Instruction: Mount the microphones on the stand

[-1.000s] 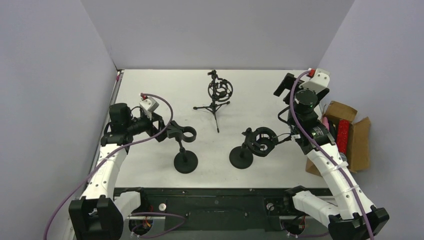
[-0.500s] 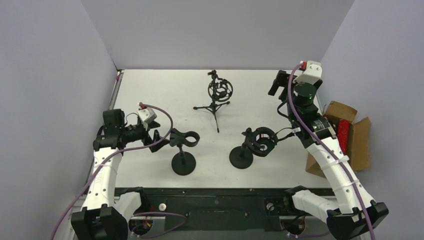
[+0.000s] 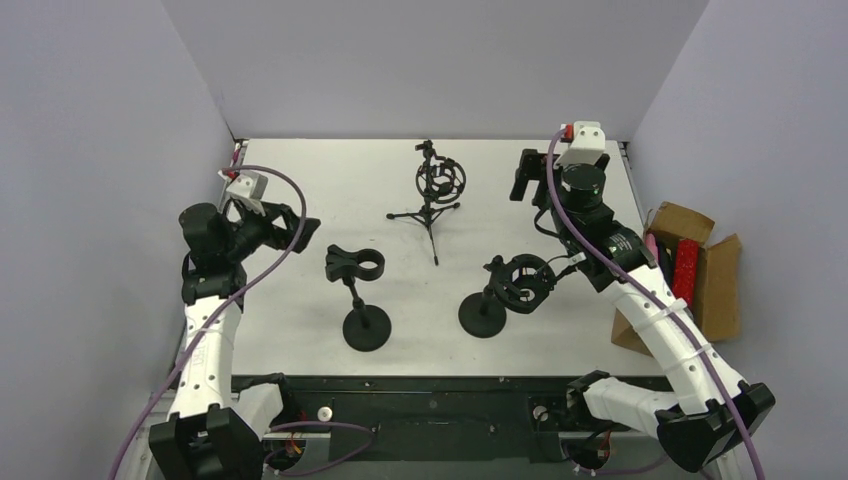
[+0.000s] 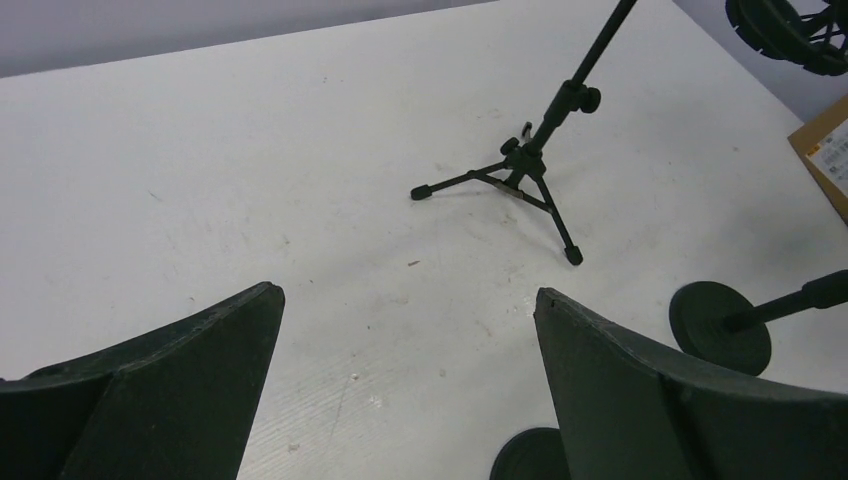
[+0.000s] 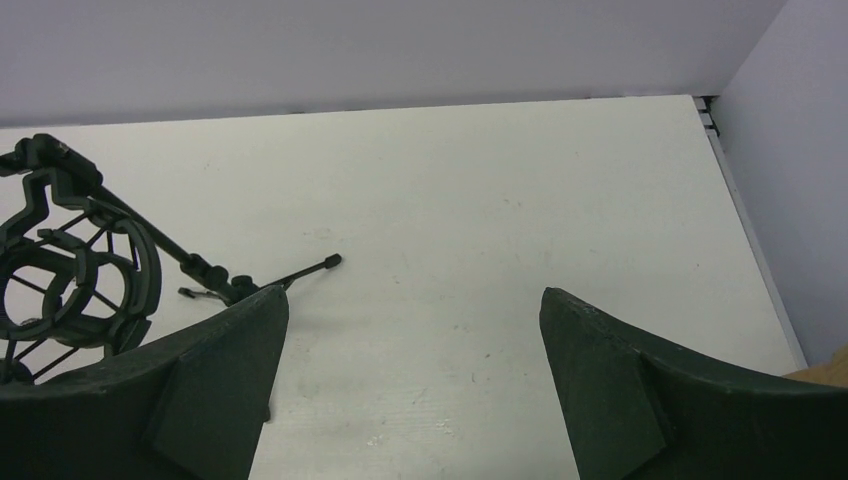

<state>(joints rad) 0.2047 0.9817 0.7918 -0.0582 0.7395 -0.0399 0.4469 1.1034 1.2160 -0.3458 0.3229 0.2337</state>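
Three black metal stands on a matte white table (image 3: 330, 180): one tripod (image 3: 436, 200) with ring mount, one round-base clip stand (image 3: 362, 300), one round-base ring stand (image 3: 503, 295). Mics in a brown cardboard box (image 3: 718, 285) at the right; one red mic (image 3: 686, 268) and one pink mic (image 3: 653, 243) show. Left gripper (image 4: 407, 292) and right gripper (image 5: 414, 293) jaws wide apart, empty.

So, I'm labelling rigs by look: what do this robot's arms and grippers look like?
The left arm and right arm have white shells and black joints, each trailing a purple cable. Each wrist carries a white block with a red tip. The left gripper and right gripper have broad, tapering black fingers.
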